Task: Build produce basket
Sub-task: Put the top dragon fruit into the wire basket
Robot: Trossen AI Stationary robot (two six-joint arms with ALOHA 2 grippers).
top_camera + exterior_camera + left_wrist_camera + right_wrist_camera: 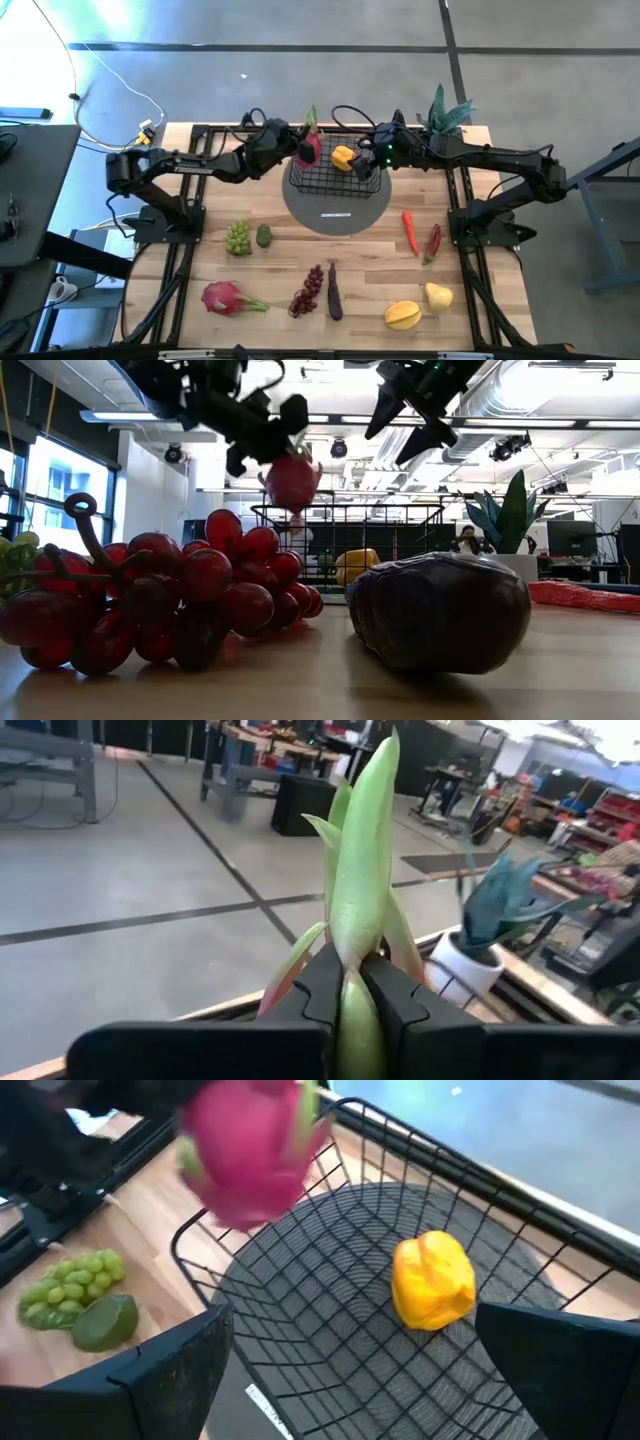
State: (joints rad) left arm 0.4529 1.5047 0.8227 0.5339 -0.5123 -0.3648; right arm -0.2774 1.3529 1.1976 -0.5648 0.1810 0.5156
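The pink dragon fruit (311,148) hangs just over the left edge of the basket (335,178), pinched by its green leaves in the left gripper (297,146). To do it well, move over the middle, go low, then let go beside the yellow fruit (343,158). The right gripper (366,165) waits wide open and empty above the basket's right side.

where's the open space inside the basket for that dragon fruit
The basket holds one yellow fruit toward the right arm's side. The mesh floor between it and the wall under the dragon fruit, held by the left gripper, is bare. The open right gripper crowds the opposite rim.
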